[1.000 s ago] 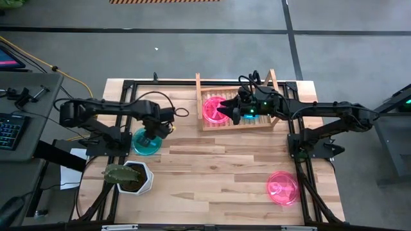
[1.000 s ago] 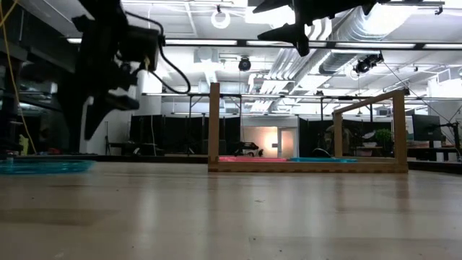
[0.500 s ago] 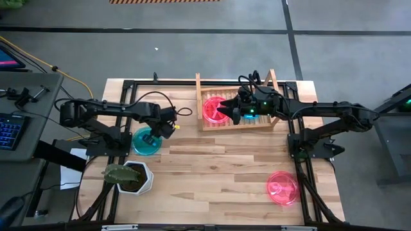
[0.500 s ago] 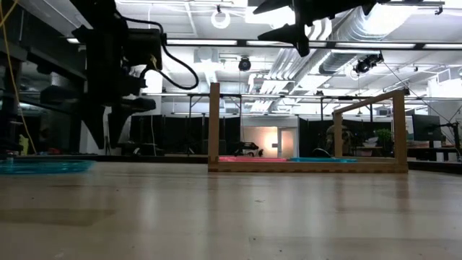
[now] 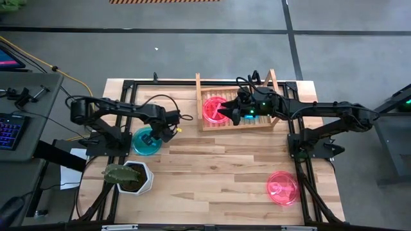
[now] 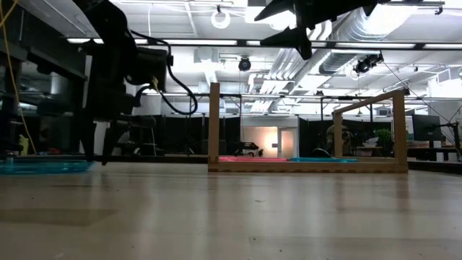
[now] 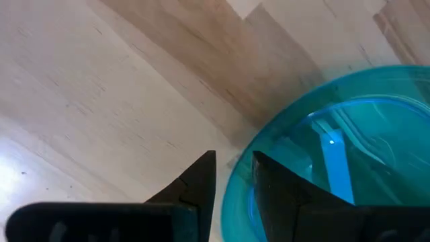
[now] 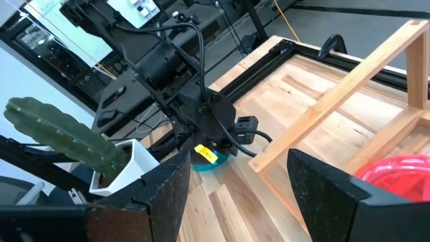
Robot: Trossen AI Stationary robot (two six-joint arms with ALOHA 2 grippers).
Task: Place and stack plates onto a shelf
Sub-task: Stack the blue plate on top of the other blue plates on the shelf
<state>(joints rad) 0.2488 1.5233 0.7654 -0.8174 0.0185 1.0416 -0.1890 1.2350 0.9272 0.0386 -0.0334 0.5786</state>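
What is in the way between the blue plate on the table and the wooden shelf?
Nothing visible. Bare tabletop lies between the teal plate, where the left gripper straddles its rim, and the shelf. The right gripper hovers above the shelf.

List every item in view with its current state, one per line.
Left gripper: fingers narrowly apart, straddling the teal plate's rim.
Teal plate: flat on the table, not lifted.
Right gripper: open, empty, above the shelf.
Shelf: holds pink and teal plates side by side.
Pink plate: flat on the table, untouched.
Plant pot: upright.
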